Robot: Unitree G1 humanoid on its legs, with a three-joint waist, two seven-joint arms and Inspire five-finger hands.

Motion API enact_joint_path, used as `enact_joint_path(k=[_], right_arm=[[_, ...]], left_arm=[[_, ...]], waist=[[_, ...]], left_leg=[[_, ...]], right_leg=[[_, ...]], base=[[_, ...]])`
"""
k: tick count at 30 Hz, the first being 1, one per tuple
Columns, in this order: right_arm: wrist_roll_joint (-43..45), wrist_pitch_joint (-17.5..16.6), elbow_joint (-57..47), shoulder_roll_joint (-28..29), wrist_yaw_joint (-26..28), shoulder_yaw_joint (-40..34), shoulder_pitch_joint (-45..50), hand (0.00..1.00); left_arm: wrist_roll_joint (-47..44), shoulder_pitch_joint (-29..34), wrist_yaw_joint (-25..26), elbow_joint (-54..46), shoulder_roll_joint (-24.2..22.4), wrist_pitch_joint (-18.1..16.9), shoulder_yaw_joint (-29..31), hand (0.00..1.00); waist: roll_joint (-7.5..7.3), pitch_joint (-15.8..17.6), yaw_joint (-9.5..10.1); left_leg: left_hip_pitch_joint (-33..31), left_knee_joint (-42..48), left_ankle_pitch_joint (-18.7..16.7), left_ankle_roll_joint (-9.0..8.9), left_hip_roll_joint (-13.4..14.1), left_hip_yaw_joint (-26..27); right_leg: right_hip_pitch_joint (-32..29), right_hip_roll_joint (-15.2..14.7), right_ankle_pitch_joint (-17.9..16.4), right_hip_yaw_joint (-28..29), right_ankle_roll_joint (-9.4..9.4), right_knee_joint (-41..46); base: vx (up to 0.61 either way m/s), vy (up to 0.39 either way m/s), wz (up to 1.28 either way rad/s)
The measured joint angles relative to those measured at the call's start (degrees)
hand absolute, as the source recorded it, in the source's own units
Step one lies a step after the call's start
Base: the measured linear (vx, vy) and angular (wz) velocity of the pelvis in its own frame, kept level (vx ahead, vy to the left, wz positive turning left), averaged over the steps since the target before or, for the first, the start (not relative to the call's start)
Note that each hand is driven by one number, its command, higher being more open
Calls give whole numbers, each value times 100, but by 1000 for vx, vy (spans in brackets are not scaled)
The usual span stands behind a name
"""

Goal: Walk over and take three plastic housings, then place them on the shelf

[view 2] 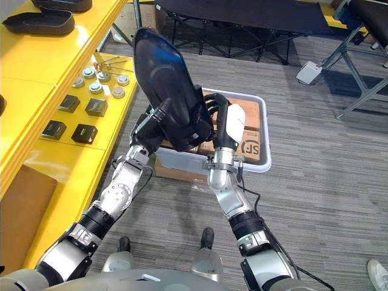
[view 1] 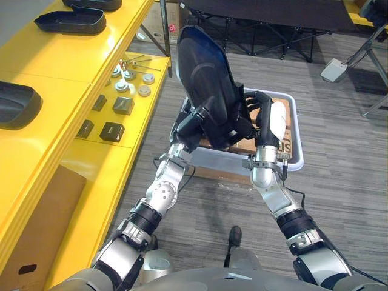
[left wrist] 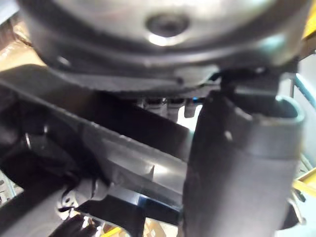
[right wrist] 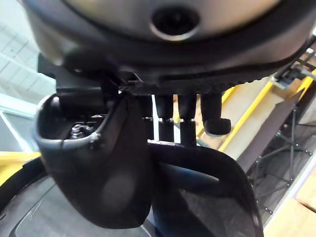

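Note:
I hold a large black plastic housing (view 1: 206, 66) upright between both hands, above a pale plastic bin (view 1: 292, 162) on the floor. My left hand (view 1: 191, 124) is open at its lower left edge, and its thumb (left wrist: 237, 158) lies against the dark shell (left wrist: 133, 158). My right hand (view 1: 264, 118), with a white cover on its back, is curled round the lower right edge; the right wrist view shows its thumb (right wrist: 98, 173) over the housing (right wrist: 207, 197). On the yellow shelf (view 1: 60, 66) to the left lie more black housings (view 1: 70, 21) (view 1: 15, 104).
The lower yellow shelf carries small black blocks (view 1: 112, 130) and round metal parts (view 1: 124, 85). A cardboard box (view 1: 36, 230) stands under the shelf. A black folding table (view 1: 267, 12), a white box (view 1: 333, 70) and metal stand legs (view 1: 376, 60) are further off.

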Motion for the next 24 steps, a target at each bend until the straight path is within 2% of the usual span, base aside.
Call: enact_joint_path(k=[5,8,12,15,22,23,24], right_arm=[[96,-25,111,-6,-37,12,67,0],[92,-310,48,-9,-122,171,170,0],[104,-332,2,-15,-142,103,211,0],[121,-333,1,-21,-143,105,219,0],[315,-363,-30,-24,-142,182,223,0],[315,-373,-30,-27,-145,187,223,100],[315,-383,-32,-31,-160,197,223,100]], left_arm=[[1036,-167,411,0,-6,225,-56,0],[1290,-248,708,10,33,406,183,0],[1538,-309,656,5,72,687,90,0],[1540,-310,655,5,87,828,77,0],[1514,-314,527,5,200,761,17,0],[1515,-314,513,5,213,740,8,0],[1515,-314,510,5,213,722,1,0]], waist=[[-4,-2,-15],[-2,-3,-79],[-11,-11,9],[-27,-22,-15],[-23,-26,-159],[-20,-27,-163],[-17,-34,-162]], left_leg=[[-2,-1,-1,1,-1,-7],[-2,6,-4,4,-2,-5],[-5,63,-36,3,-2,-12],[-2,67,-38,1,-2,-11],[0,69,-40,0,-3,-6],[1,69,-41,-1,-4,-3],[-1,69,-42,0,-6,0]], right_leg=[[0,-1,1,-7,0,0],[0,-1,1,-4,0,0],[25,-2,2,-1,-1,0],[27,-3,2,2,-1,0],[27,-5,13,7,6,-13],[27,-5,15,10,7,-18],[28,-5,25,11,7,-34]], base=[[0,0,0],[0,0,0],[0,0,0],[0,0,0],[0,0,0],[0,0,0],[0,0,0]])
